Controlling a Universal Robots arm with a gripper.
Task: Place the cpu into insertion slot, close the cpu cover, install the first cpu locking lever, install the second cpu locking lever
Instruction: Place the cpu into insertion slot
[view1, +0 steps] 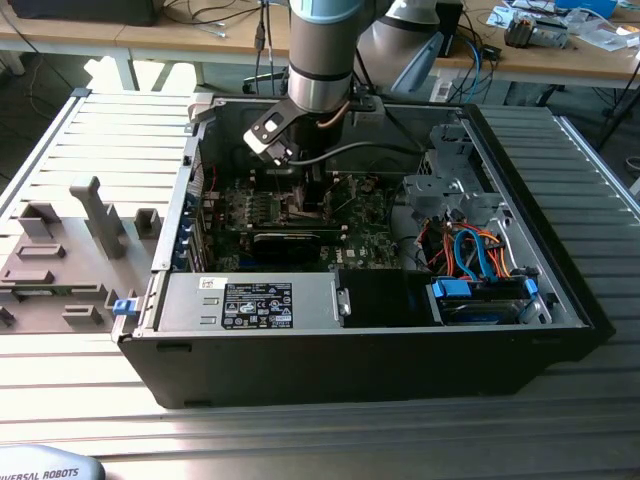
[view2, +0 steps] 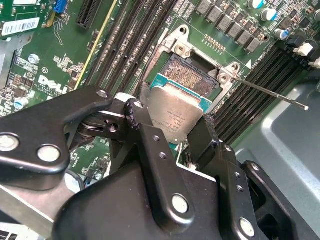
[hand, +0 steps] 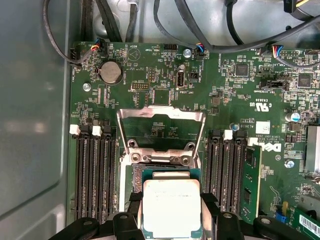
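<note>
Arm comes in from 12 o'clock in the exterior view and reaches down into the open computer case, which sits mid-bench. Hand is low over the green motherboard.

Hand state: clamped on the cpu. In both wrist views the black fingers grip its two opposite edges, silver top facing the cameras.

- cpu hangs over the insertion slot and covers only part of it. Bare contact field is exposed past the chip's far edge. Can't tell whether it's touching the slot; not seated.
- cpu cover is flipped open, hinged at the far side of the slot, with board visible through its window.
- One locking lever is unlatched, a thin rod sticking out from a slot corner across the memory slots.
- More memory slots flank the socket on both sides.

Exterior view, from the hand: power supply at 7 o'clock, drive bay with blue and orange cables at 4 o'clock, grey fixture blocks at 9 o'clock, outside the case.
</note>
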